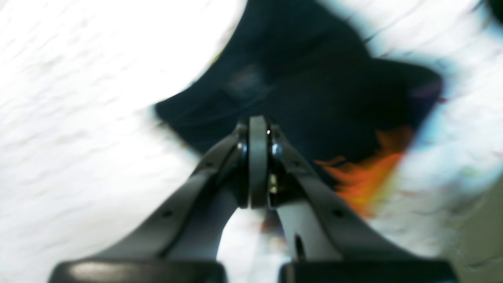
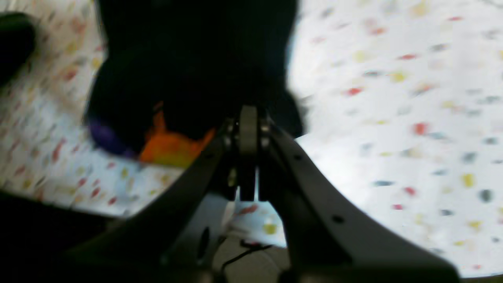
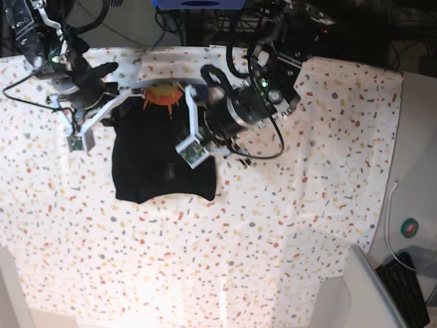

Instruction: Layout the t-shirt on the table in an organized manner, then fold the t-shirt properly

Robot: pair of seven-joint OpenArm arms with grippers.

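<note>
Base view shows us the t-shirt point(image 3: 162, 160) lying toward the far-left part of the table point(image 3: 287, 232), as that view has it, a dark, roughly square mass with its lower hem curling a little and the orange and yellow print point(image 3: 162, 96) at the top edge, near the collar. It looks folded rather than spread; we cannot make out the sleeves, so we judge the laying-out step is done and folding is well under way.

Our two arms sit at that collar end, one on each side of the print. Our right gripper point(image 3: 133, 89) is at the upper left corner of the cloth in that view, our left gripper point(image 3: 186, 91) at the upper right. Placing them at the two shoulder corners makes sense to us: from there the folded shirt can be drawn straight.

From the left wrist view, blurred as it is, the left gripper point(image 1: 257, 129) has its jaws pressed together at the tips against the black cloth, with the print point(image 1: 365, 177) just beside; whether fabric is actually pinched we cannot tell. The right wrist view reads alike: right gripper point(image 2: 248, 118) closed tight at the shirt's edge, print point(image 2: 173, 145) to one side, and the hold itself hidden by blur and darkness.
</note>
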